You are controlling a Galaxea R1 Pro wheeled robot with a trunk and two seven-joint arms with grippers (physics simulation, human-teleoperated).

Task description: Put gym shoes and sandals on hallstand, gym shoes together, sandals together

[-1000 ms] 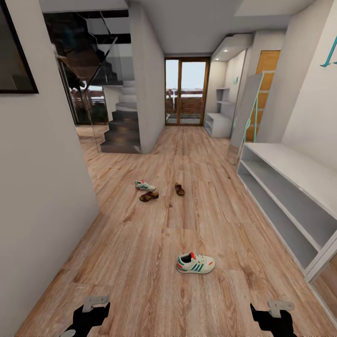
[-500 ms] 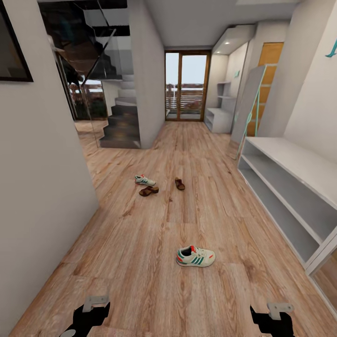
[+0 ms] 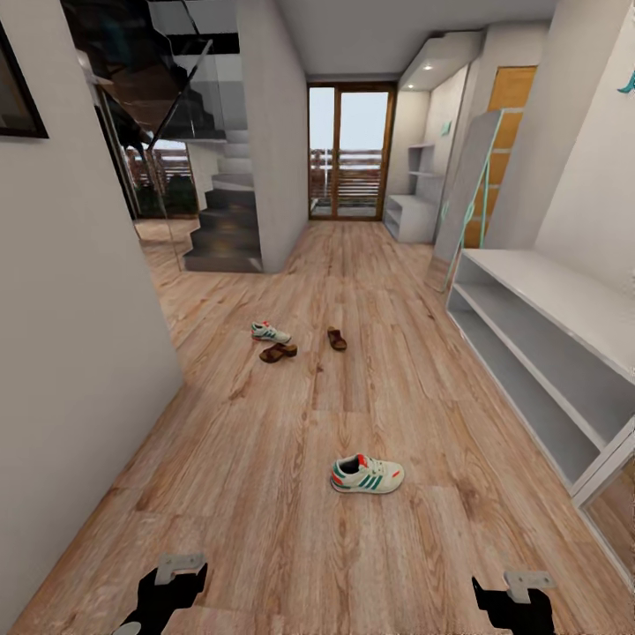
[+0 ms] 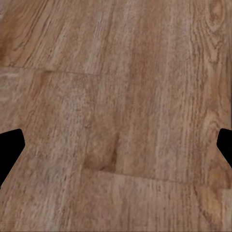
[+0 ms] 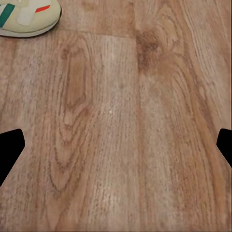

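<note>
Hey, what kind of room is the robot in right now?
Likely a home's entry corridor: a plank floor with scattered shoes, a white shoe rack along the wall, stairs and a glass door beyond.

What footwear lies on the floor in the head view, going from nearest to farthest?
Near gym shoe → left sandal → right sandal → far gym shoe. All four lie on the corridor floor; the hallstand at the right holds none of them.

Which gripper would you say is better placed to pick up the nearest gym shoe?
Probably the right gripper: the gym shoe lies slightly toward its side, and its edge shows in the right wrist view.
</note>
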